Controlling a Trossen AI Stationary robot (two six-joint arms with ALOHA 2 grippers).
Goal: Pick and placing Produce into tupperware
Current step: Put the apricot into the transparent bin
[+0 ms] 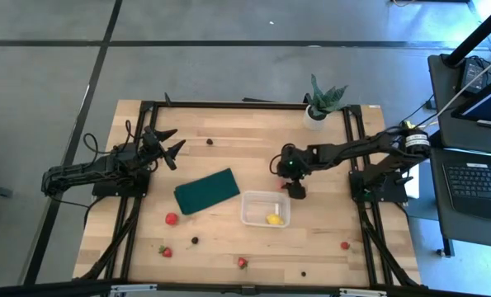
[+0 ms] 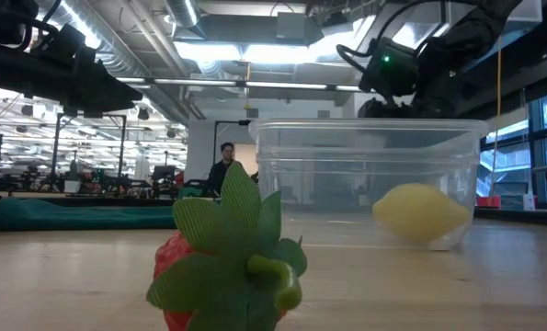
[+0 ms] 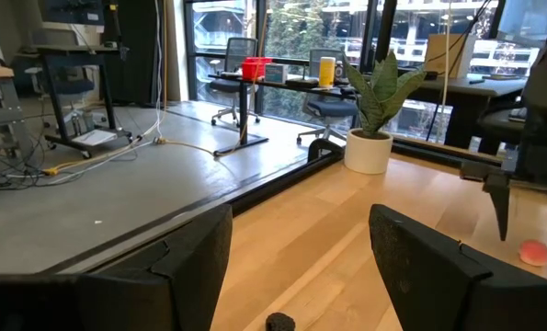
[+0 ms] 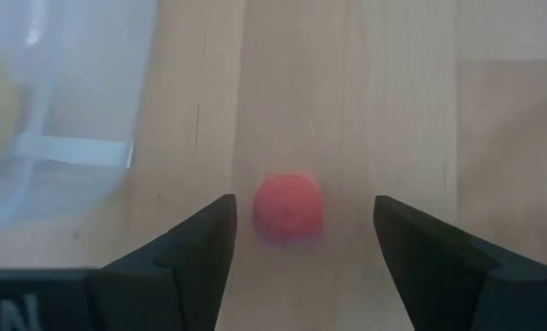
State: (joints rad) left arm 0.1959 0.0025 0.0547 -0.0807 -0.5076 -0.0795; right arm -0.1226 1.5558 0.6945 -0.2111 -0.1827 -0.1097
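One clear tub (image 1: 265, 209) sat on the wooden surface (image 1: 228, 132), and one yellow lemon-like fruit (image 1: 274, 219) lay inside it. Around the tub, three strawberries were counted: one (image 1: 166, 252) far off beside a larger round red fruit (image 1: 172, 219), one (image 1: 242, 263) near the tub's front, and one (image 1: 344, 245) off to its other side. Three small dark berries showed: (image 1: 210, 141), (image 1: 195, 240) and (image 1: 304, 273). One small red piece (image 4: 289, 209) lay just beside the tub. One green pad (image 1: 207, 190) and one potted plant (image 1: 320, 104) completed the count.
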